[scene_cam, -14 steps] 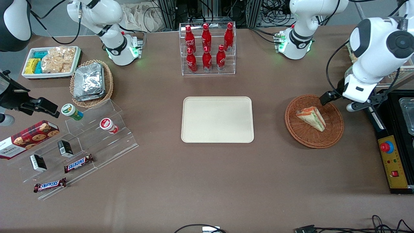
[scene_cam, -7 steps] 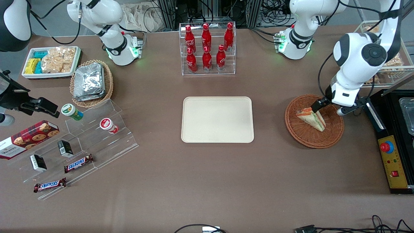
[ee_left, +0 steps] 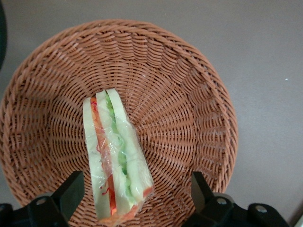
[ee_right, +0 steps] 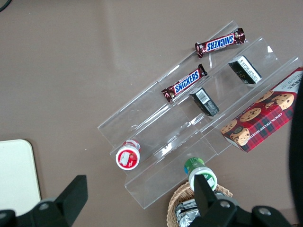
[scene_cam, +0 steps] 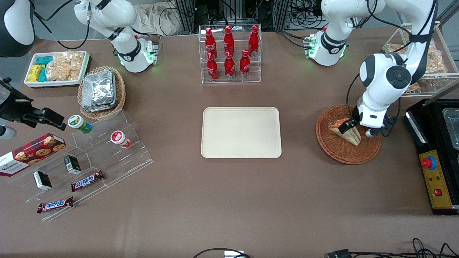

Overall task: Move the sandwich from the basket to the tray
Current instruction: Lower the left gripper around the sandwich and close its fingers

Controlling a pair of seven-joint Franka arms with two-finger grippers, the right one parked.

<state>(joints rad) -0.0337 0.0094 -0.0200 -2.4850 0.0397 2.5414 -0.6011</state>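
Gripper (ee_left: 135,191): fingers spread wide, still well above the sandwich, not yet around it.
Arm: wrist pointing straight down.
Sandwich (scene_cam: 345,130): lying in wicker basket (scene_cam: 371,145).
Tray (scene_cam: 241,132): at basket's 9 o'clock, well apart.
Writing: "SNICKERS" bars (ee_right: 220,42).

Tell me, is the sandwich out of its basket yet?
No, still in. The sandwich lies on the weave of the basket, and the gripper hangs above it, jaws open.

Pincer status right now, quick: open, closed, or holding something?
Pincer: open, empty, over the sandwich in the basket.
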